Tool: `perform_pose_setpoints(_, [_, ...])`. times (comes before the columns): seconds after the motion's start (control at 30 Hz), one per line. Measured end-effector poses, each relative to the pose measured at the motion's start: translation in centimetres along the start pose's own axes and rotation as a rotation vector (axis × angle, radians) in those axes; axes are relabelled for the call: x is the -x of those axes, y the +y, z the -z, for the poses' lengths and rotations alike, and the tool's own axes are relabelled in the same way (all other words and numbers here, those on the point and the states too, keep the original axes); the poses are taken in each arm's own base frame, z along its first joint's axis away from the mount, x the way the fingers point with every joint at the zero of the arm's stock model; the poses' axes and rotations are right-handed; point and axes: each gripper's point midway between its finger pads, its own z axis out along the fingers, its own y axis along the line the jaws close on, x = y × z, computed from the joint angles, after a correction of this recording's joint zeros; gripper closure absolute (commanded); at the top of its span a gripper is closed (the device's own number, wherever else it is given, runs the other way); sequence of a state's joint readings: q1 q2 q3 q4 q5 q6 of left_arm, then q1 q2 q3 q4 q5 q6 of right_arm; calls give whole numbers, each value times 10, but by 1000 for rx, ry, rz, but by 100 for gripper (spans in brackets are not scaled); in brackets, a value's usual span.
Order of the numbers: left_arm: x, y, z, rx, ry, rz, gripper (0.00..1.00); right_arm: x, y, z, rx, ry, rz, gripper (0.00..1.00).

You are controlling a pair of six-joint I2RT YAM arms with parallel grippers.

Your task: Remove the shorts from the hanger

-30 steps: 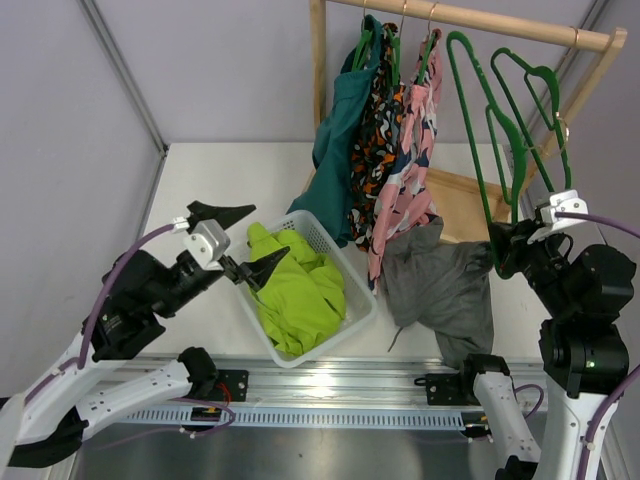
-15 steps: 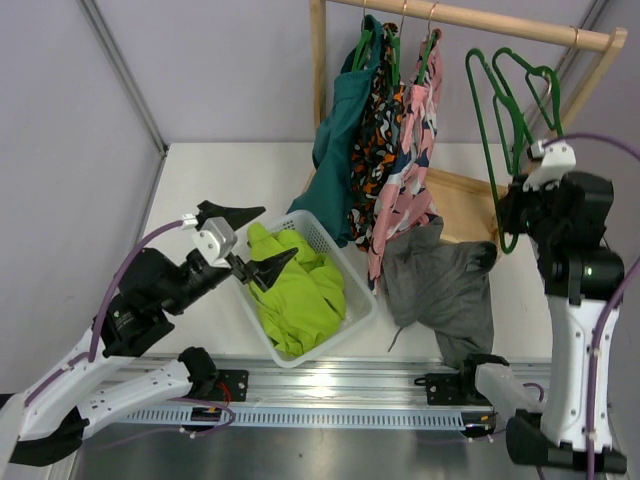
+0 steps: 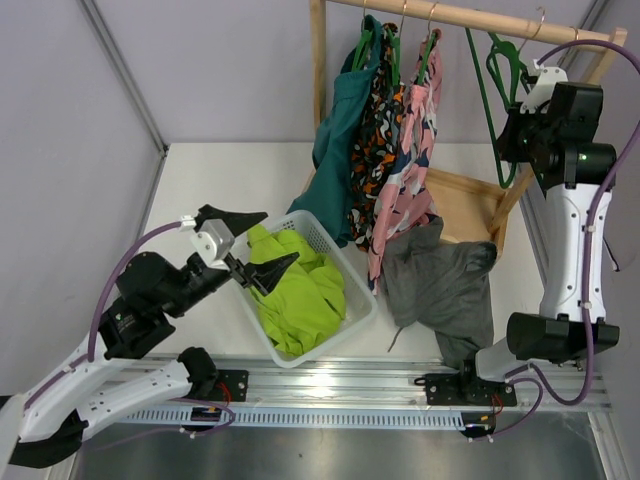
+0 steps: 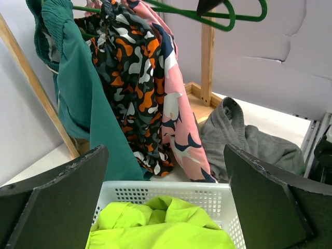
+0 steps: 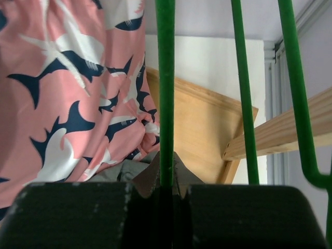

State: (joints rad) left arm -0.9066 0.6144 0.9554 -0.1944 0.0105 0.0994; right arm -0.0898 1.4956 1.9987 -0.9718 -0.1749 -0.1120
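- The right gripper point(image 3: 512, 140) is up high by the wooden rail point(image 3: 470, 18). From above, its fingers are hard to pick out against the dark arm.
- The right wrist view shows them pinched tight on a thin bar of the green hanger point(image 5: 166, 93). The top of the hanger is cut off in that view.
- From above, the hanger's hook is up at the rail, but I cannot tell if it sits over it.
- The grey shorts point(image 3: 440, 285) lie in a heap on the table point(image 3: 220, 180), off the hanger, just beside the wooden rack base point(image 3: 465, 200). The pink shark shorts point(image 3: 405, 170) hang in front and hide one edge.
- The left gripper point(image 3: 280, 235) is spread wide and holds nothing. It hangs over the white basket point(image 3: 315, 232).
- The left wrist view shows the lime cloth point(image 4: 161, 233) in the basket up close.
- The table is white and the walls point(image 3: 200, 70) are pale grey.
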Motion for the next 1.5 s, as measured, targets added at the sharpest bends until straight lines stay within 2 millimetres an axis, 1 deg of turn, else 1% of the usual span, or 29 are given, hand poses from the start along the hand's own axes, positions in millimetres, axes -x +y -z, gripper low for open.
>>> perform_pose_setpoints(0.13, [1, -1, 0, 1, -8, 14, 1, -9, -5, -12, -1, 49, -23, 99])
perform_pose_setpoints(0.2, [-2, -1, -1, 0, -4, 21, 1, -14, -7, -15, 3, 72, -31, 94])
perform_pose_setpoints(0.3, [-4, -2, -3, -1, 3, 24, 1, -21, -8, -15, 9, 96, -38, 71])
perform_pose_setpoints(0.33, [-4, -2, -4, -2, 3, 25, 1, -21, -8, -14, 11, 96, -36, 57])
perform_pose_setpoints(0.37, [-4, -2, -5, -2, 2, 29, 1, -22, -7, -13, 16, 96, -32, 50])
perform_pose_setpoints(0.4, [-5, -2, -6, -3, 2, 30, 1, -23, -7, -12, 23, 98, -20, 38])
perform_pose_setpoints(0.43, [-5, -2, -7, -4, 3, 31, 1, -26, -5, -9, 31, 102, -1, 29])
perform_pose_setpoints(0.47, [-5, -3, -7, -5, 4, 32, 1, -27, -5, -7, 33, 103, -3, 29])
perform_pose_setpoints(0.5, [-6, -3, -8, -8, 4, 32, 1, -28, -4, -4, 38, 99, 14, 20])
perform_pose_setpoints(0.53, [-7, -4, -9, -12, 7, 32, 1, -29, -3, 1, 44, 94, 22, 17])
perform_pose_setpoints(0.57, [-8, -5, -9, -16, 9, 33, 1, -28, -2, 8, 49, 84, 45, 14])
perform_pose_setpoints(0.6, [-9, -6, -10, -20, 12, 33, 1, -27, -2, 16, 52, 71, 69, 9])
perform_pose_setpoints(0.67, [-11, -6, -11, -22, 17, 35, 1, -24, -3, 36, 43, 31, 126, 7])
perform_pose_setpoints(0.73, [-12, -7, -12, -24, 18, 40, 1, -24, -4, 61, 21, -22, 193, 5])
perform_pose_setpoints(0.83, [-14, -7, -13, -25, 20, 40, 1, -27, -1, 102, -14, -111, 294, 4])
perform_pose_setpoints(0.93, [-16, -8, -15, -28, 23, 40, 1, -31, 11, 137, -10, -198, 400, 4])
perform_pose_setpoints(1.0, [-17, -8, -17, -31, 29, 40, 1, -33, 23, 155, 19, -259, 470, 2])
perform_pose_setpoints(1.03, [-19, -9, -18, -34, 33, 41, 1, -37, 32, 163, 53, -289, 527, 2])
perform_pose_setpoints(1.1, [-21, -10, -20, -40, 42, 41, 1, -49, 47, 171, 120, -320, 618, 1])
perform_pose_setpoints(1.13, [-23, -11, -21, -43, 46, 41, 1, -59, 57, 172, 175, -327, 668, 1])
perform_pose_setpoints(1.2, [-24, -12, -21, -48, 49, 41, 1, -80, 74, 169, 291, -322, 744, 2])
perform_pose_setpoints(1.27, [-25, -12, -22, -50, 51, 42, 1, -103, 87, 161, 411, -289, 793, 1])
perform_pose_setpoints(1.3, [-26, -12, -21, -50, 53, 44, 1, -116, 92, 156, 466, -264, 808, 1])
perform_pose_setpoints(1.4, [-28, -13, -19, -54, 53, 53, 1, -164, 110, 138, 676, -166, 822, 5])
perform_pose_setpoints(1.47, [-30, -15, -18, -59, 56, 61, 1, -197, 123, 126, 809, -66, 773, 9])
perform_pose_setpoints(1.5, [-31, -16, -18, -62, 57, 63, 1, -215, 131, 118, 871, 6, 710, 11])
